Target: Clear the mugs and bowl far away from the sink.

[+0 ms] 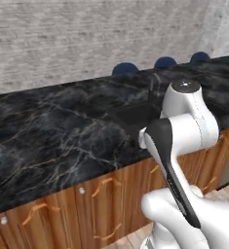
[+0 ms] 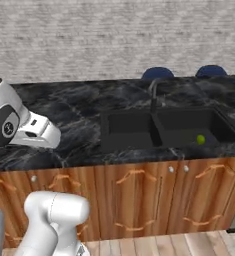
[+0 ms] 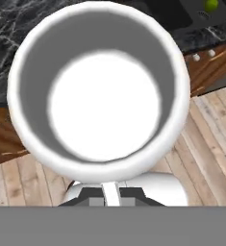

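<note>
Presently claw (image 3: pixel 112 194) clamped on mug handle, above wooden floor (image 3: pixel 206 158) off counter (image 2: pixel 69 120) edge | mug round, white | sink (image 2: pixel 164 127) black, double-basin, green ball (image 2: pixel 201 139) inside

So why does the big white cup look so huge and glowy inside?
Hand view: the round white mug sits right against the camera, its bottom bright and washed out, walls shaded grey. Right base view: the black double sink looks soft, slightly blurry.
</note>
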